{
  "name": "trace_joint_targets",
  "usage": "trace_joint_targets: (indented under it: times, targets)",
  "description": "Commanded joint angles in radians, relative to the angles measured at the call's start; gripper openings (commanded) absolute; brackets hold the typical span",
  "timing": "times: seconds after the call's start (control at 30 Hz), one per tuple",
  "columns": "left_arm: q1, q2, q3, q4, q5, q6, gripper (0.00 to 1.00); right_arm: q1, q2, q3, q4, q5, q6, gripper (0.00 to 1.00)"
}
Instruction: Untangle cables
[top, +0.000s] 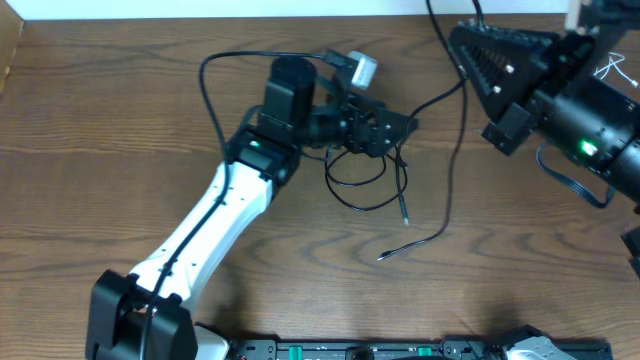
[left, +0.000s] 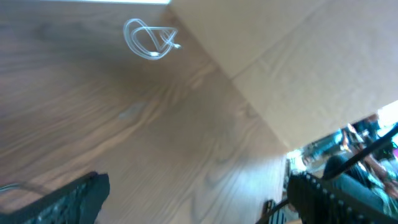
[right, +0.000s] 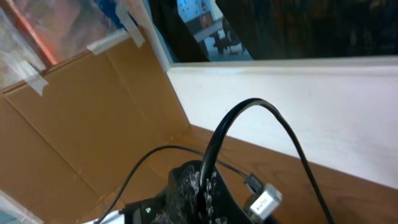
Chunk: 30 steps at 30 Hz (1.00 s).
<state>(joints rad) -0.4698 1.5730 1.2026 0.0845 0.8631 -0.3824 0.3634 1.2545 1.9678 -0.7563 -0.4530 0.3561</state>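
Near the middle of the desk (top: 120, 130) a cable (top: 403, 200) lies in loops, just below and in front of the left fingers (top: 398, 124). Two cable ends lie nearer the front edge. The right arm (top: 570, 100) stands at the far right rear. A second cable (left: 151, 56) lies coiled on the desk, well ahead of the left fingers and near the foot of a cardboard wall (left: 298, 62).

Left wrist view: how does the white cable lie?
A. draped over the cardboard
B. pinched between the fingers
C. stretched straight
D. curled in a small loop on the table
D: the white cable curls in a small loop on the table, apart from the open left gripper.
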Motion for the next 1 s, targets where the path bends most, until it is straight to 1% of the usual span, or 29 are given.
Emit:
trace_joint_targets:
  times: [0.0, 0.07, 0.2, 0.3, 0.37, 0.43, 0.53, 0.57, 0.7, 0.8, 0.87, 0.97]
  targets:
    - [-0.015, 0.032, -0.002, 0.102, 0.068, -0.069, 0.96, 0.003, -0.005, 0.003, 0.0, -0.006, 0.006, 0.01]
    - [-0.019, 0.06, -0.002, 0.22, 0.103, -0.141, 0.96, 0.003, -0.005, 0.003, -0.004, -0.007, 0.005, 0.01]
    - [-0.028, 0.13, -0.002, 0.456, 0.114, -0.304, 0.96, 0.003, -0.005, 0.003, -0.007, -0.025, -0.005, 0.01]
    - [-0.036, 0.175, -0.002, 0.564, 0.113, -0.369, 0.96, -0.005, -0.005, 0.003, -0.02, -0.026, -0.005, 0.01]
    - [-0.036, 0.201, -0.002, 0.589, 0.093, -0.406, 0.96, -0.018, -0.005, 0.003, -0.033, -0.026, -0.005, 0.01]
    - [-0.034, 0.218, -0.002, 0.587, 0.065, -0.436, 0.88, -0.032, -0.005, 0.003, -0.046, -0.029, -0.005, 0.01]
    - [-0.031, 0.222, -0.002, 0.584, 0.048, -0.434, 0.54, -0.063, -0.005, 0.003, -0.063, -0.033, -0.005, 0.01]
    - [-0.028, 0.222, -0.002, 0.583, 0.05, -0.429, 0.39, -0.079, -0.005, 0.003, -0.07, -0.032, -0.005, 0.01]
    - [0.007, 0.222, -0.002, 0.57, 0.089, -0.423, 0.08, -0.157, -0.003, 0.0, -0.095, -0.01, -0.035, 0.01]
    - [0.039, 0.222, -0.002, 0.568, 0.126, -0.426, 0.08, -0.229, 0.012, -0.001, -0.121, 0.011, -0.039, 0.01]
    - [0.051, 0.222, -0.002, 0.568, 0.14, -0.439, 0.07, -0.26, 0.03, -0.001, -0.137, -0.029, -0.04, 0.01]
    - [0.055, 0.222, -0.002, 0.568, 0.143, -0.439, 0.07, -0.267, 0.066, -0.001, -0.148, -0.117, -0.054, 0.01]
